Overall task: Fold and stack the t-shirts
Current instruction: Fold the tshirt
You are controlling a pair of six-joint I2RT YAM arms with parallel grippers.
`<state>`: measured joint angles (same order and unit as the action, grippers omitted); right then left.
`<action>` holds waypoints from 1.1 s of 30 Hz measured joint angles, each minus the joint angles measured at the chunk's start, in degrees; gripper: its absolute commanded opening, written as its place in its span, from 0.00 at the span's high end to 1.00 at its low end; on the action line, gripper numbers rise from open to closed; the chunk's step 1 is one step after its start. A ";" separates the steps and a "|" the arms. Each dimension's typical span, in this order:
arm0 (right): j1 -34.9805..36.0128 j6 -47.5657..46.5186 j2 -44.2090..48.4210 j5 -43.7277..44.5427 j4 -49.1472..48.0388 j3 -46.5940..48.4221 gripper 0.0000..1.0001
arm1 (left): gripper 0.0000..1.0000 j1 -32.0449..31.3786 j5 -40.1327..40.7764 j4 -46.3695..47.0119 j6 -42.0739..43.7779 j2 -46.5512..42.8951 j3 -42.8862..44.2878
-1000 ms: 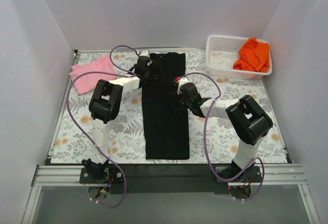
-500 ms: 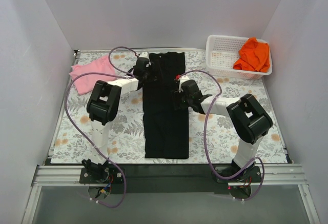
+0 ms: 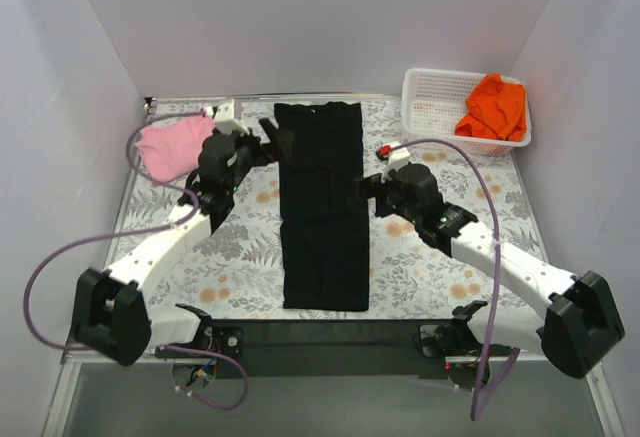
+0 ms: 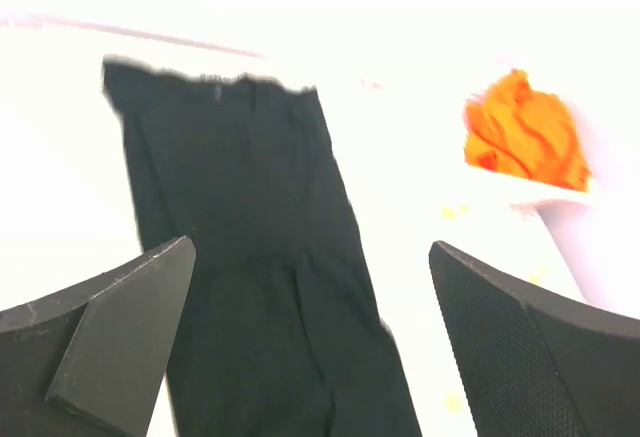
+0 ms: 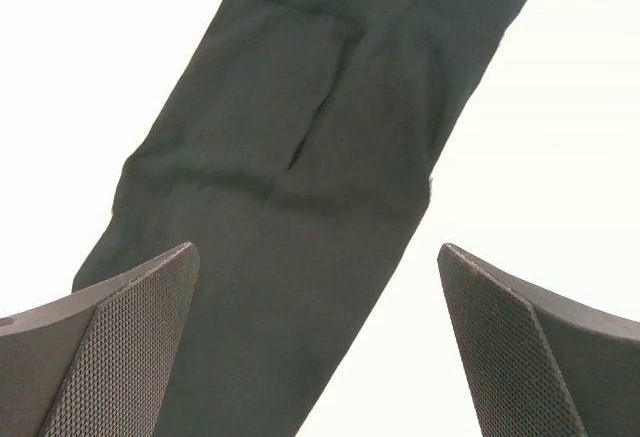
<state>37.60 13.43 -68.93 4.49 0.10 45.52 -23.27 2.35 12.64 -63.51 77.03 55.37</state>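
The black t-shirt point(image 3: 322, 202) lies folded into a long narrow strip down the middle of the table; it also shows in the left wrist view point(image 4: 250, 247) and the right wrist view point(image 5: 300, 197). The pink t-shirt point(image 3: 168, 147) is folded flat at the back left. The orange t-shirt point(image 3: 494, 105) sits in the basket and shows in the left wrist view point(image 4: 528, 135). My left gripper point(image 3: 277, 141) is open and empty at the strip's upper left edge. My right gripper point(image 3: 366, 193) is open and empty at the strip's right edge.
A white mesh basket point(image 3: 428, 107) stands at the back right. The floral table cover point(image 3: 440, 277) spans the work area. White walls close in the back and both sides. Purple cables loop from both arms.
Both arms have pulled back from the black t-shirt and risen well above the table, their elbows swinging outward. Both grippers have moved off the cloth to its edges. The strip lies as before.
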 measured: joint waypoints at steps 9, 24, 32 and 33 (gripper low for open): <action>9.33 7.61 14.01 0.04 8.11 -16.15 0.07 | 0.03 -5.11 1.27 -8.70 -11.04 -26.97 -33.62; 15.67 16.20 16.72 1.70 11.87 -21.22 0.08 | 0.05 -25.62 10.91 -28.35 -27.10 -35.56 -39.85; 15.85 18.64 17.84 0.94 10.47 -25.62 0.09 | 0.05 -37.83 16.17 -33.35 -36.11 -33.33 -39.50; 15.91 19.15 18.10 0.63 10.16 -26.69 0.09 | 0.05 -39.28 16.83 -33.33 -37.29 -32.98 -39.45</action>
<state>53.52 32.58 -50.83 5.13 10.26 18.83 -62.54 19.18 -20.69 -100.79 44.05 15.92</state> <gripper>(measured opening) 0.913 0.953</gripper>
